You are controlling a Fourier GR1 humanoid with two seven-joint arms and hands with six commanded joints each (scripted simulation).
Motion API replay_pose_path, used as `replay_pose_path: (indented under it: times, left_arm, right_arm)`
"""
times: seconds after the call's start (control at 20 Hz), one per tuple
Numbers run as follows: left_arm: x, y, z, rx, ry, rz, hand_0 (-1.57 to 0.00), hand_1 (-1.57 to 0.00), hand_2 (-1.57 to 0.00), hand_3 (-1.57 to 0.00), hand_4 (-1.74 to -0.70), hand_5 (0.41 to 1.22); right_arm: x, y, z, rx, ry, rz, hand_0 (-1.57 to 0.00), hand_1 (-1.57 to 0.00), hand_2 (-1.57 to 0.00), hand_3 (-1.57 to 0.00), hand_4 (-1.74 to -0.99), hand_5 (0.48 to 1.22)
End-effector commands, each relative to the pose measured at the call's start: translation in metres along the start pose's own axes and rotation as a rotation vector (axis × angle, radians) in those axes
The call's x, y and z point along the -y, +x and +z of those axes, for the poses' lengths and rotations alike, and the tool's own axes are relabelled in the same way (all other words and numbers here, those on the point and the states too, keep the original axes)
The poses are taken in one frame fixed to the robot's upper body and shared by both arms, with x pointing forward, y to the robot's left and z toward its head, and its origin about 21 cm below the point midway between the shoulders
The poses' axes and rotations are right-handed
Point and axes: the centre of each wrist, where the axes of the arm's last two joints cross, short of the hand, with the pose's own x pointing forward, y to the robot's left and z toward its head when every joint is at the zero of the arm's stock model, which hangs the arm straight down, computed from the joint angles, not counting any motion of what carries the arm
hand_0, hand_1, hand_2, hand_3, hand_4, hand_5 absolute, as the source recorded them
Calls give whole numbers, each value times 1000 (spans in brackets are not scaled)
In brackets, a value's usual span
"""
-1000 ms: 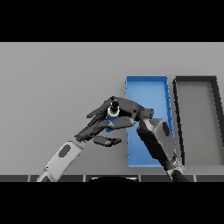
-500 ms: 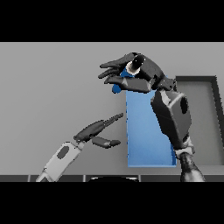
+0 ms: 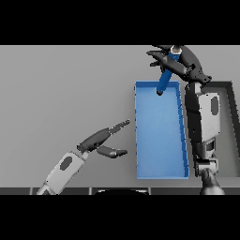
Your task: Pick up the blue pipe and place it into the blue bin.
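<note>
Right robot hand (image 3: 180,60) grips the blue pipe (image 3: 166,75) over the blue bin's (image 3: 138,131) far end; left robot hand (image 3: 104,140) hangs open above the grey table (image 3: 65,93).

Grey table (image 3: 65,93): plain, flat surface, seen from above across the whole scene from near edge to far edge; the ground on which all else is set.

Dark bin (image 3: 228,131): rectangular, open-topped, dark grey to black walls, placed at the right side of the table, its long side running from near to far. Only the far rim, the right wall and part of the interior are shown; the left wall is largely hidden.
</note>
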Motion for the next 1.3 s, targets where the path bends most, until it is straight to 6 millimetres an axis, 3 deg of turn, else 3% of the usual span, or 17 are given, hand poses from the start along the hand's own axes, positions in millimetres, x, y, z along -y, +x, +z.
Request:
replay_pose_path:
  times: [0.0,0.35,0.45,0.5,0.65,0.75,0.8,0.85,0.95,1.0,1.1,1.25]
  left_arm:
    - [0,-1,4,14,4,7,1,1,1,1,-828,462]
    - [1,-2,5,2,-11,-2,1,1,1,1,-829,470]
    - [4,3,2,-2,-7,0,1,1,1,1,-826,470]
    - [4,3,1,3,-5,3,1,1,1,1,-827,471]
    - [3,5,-2,-4,-1,1,1,1,1,1,-826,475]
    - [5,3,3,-2,-5,3,1,1,1,1,-827,474]
    - [5,3,1,-8,-1,3,1,1,1,1,-829,474]
    - [6,4,0,-11,-3,2,1,1,1,1,-830,476]
    - [7,6,-3,-2,1,1,1,1,1,1,-828,476]
    - [6,4,-3,-16,2,-2,1,1,1,1,-828,476]
    - [4,5,-2,-2,6,-3,1,1,1,1,-827,477]
    - [10,0,1,1,-5,1,1,1,1,1,-830,475]
  right_arm:
    - [4,-12,4,-31,-16,-7,-1571,-1571,-1571,-1571,-1499,1221]
    - [24,-93,43,-346,-243,-57,-1571,-1571,-1571,-1571,-1499,1221]
    - [24,-108,51,-426,-253,-44,-1571,-1571,-1571,-1080,-1586,1221]
    - [24,-118,60,-463,-248,-30,-1571,-1571,-1571,-1178,-1569,1221]
    - [14,-140,70,-570,-242,-1,-1571,-1571,-1571,-693,-1653,1205]
    - [12,-152,74,-662,-264,-2,-1571,-1571,-1571,-1009,-1583,1199]
    - [11,-161,75,-716,-286,-44,-1465,-1382,-1333,-807,-1534,1190]
    - [10,-164,77,-755,-281,-76,-1172,-1106,-1066,-646,-1477,1178]
    - [11,-163,74,-808,-286,-115,-749,-707,-682,-413,-1344,1172]
    - [9,-159,71,-825,-275,-115,-599,-566,-545,-330,-1302,1182]
    - [2,-154,74,-799,-191,-21,-383,-362,-349,-211,-1234,1091]
    - [-2,-148,76,-823,-132,128,-196,-185,-178,-107,-1199,967]
